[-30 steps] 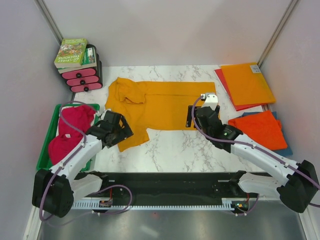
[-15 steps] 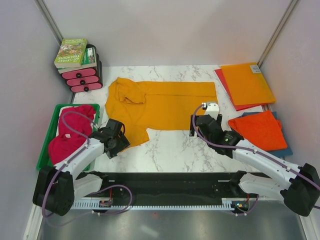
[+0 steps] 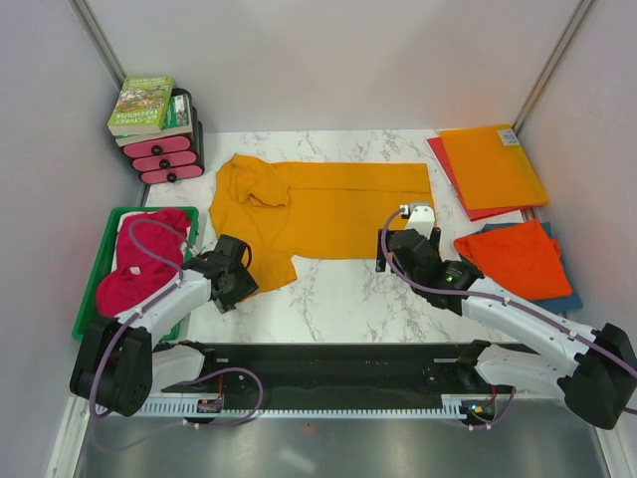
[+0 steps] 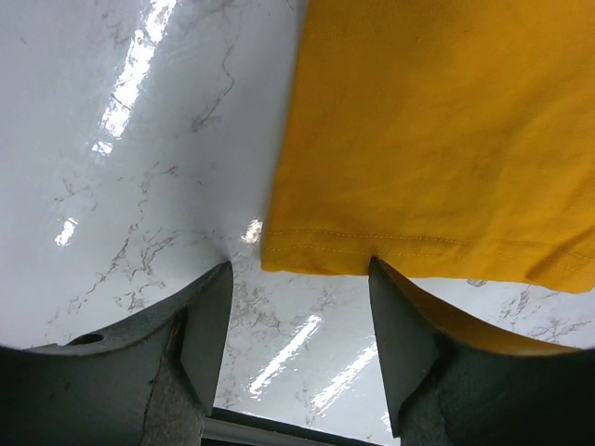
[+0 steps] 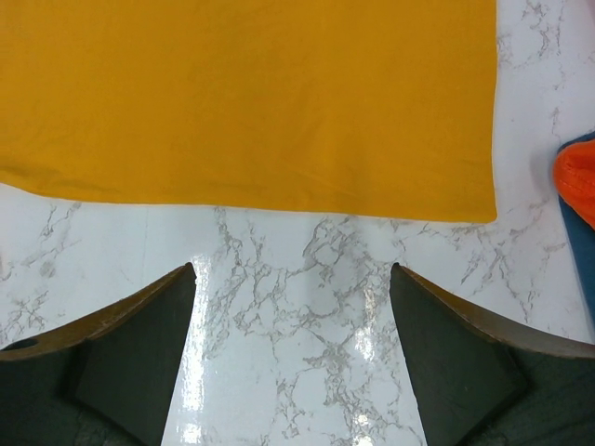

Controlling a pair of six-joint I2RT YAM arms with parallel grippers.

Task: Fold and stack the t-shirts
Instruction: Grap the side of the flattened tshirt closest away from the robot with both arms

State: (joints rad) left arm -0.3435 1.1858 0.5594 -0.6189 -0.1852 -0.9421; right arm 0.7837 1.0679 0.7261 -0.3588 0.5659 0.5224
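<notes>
Across the marble table, seen from above, the golden-orange t-shirt lies spread flat, its collar end rumpled at left. The left gripper sits at its near sleeve and the right gripper at its near hem, while a folded red-orange t-shirt waits at right. Folding looks about to begin. From the left wrist, the jaws stand apart and empty, the stitched sleeve hem just ahead; the next move likely calls for pinching that edge cleanly. From the right wrist, the jaws gape wide over bare marble, the smooth hem just beyond.
</notes>
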